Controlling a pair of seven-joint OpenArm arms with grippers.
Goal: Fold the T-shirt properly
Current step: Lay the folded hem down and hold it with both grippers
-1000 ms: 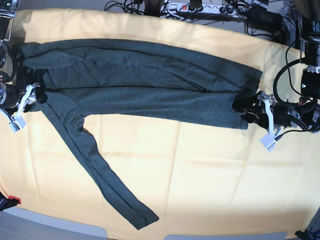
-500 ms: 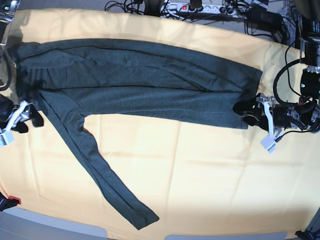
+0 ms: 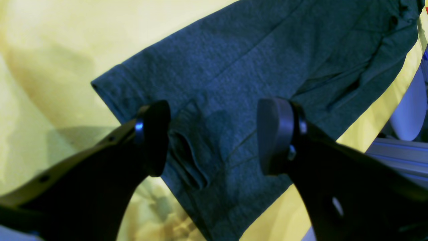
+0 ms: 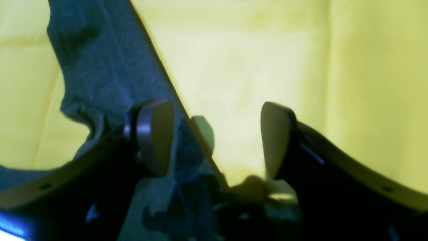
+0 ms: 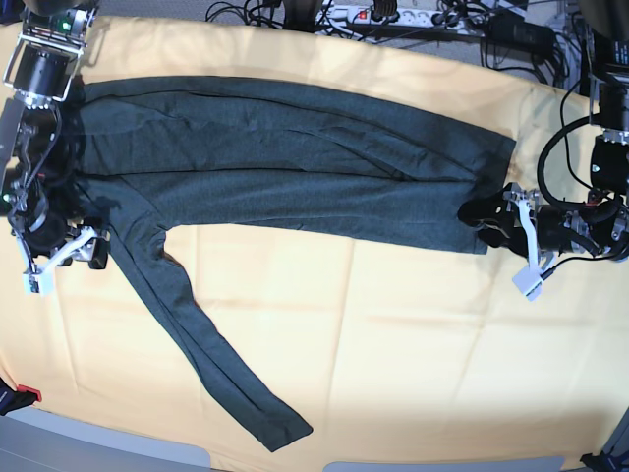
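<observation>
Yellow cloth: lying under the T-shirt.
Left gripper: hovering spread apart over the hem.
Right gripper: gaping beside the sleeve, holding nothing.

Dark teal-grey heathered T-shirt on a plain yellow cloth; black gripper fingers with white brackets.

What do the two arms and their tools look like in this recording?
Both arms are black with looping black cables and white brackets at the wrist. Each tool, left and right, has two curved black fingers ending in rounded grey pads.
</observation>
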